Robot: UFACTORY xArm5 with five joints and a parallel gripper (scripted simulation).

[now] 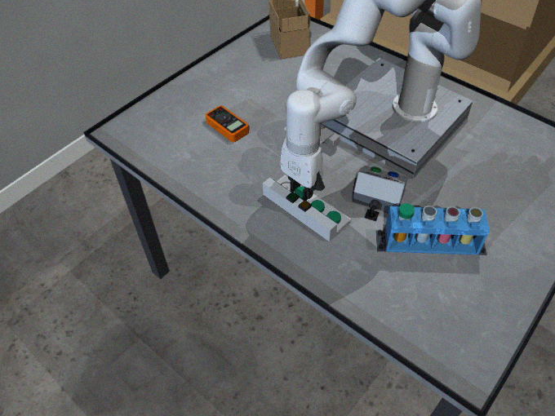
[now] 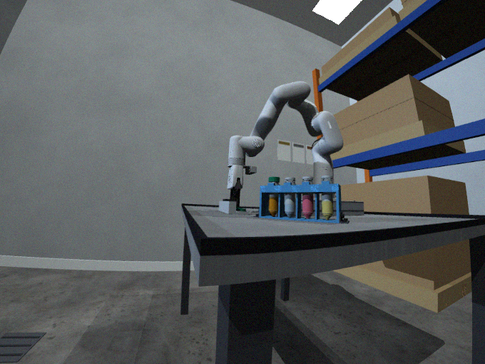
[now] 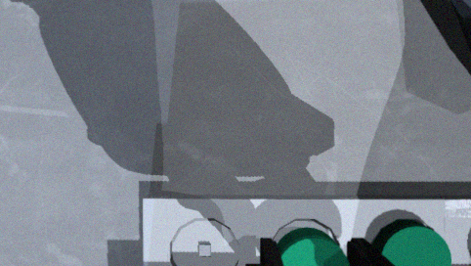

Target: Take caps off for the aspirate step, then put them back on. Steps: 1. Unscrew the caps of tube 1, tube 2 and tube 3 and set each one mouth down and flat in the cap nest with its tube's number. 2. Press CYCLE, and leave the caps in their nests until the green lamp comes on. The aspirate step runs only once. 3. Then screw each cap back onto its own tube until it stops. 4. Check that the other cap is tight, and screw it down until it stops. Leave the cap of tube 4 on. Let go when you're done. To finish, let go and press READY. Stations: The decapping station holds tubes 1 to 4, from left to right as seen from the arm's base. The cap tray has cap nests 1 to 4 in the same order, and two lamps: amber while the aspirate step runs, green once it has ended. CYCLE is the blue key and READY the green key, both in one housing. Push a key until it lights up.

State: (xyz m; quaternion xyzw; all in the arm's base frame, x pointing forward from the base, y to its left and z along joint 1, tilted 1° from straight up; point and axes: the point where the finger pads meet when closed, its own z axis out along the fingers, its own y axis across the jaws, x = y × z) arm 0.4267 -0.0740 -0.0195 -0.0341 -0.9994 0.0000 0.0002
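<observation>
Down at the cap tray (image 1: 277, 196), hand (image 1: 302, 190) clamped on a green cap (image 1: 300, 190), two caps nested alongside.

claw (image 1: 301, 193) with green cap (image 1: 300, 190) over cap tray (image 1: 277, 196)

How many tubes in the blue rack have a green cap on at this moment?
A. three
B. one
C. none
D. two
B. In the top view only one tube in the blue rack, the one at the left end, wears a green cap; the other three tubes show open mouths, and the other green caps are over at the cap tray.
</observation>
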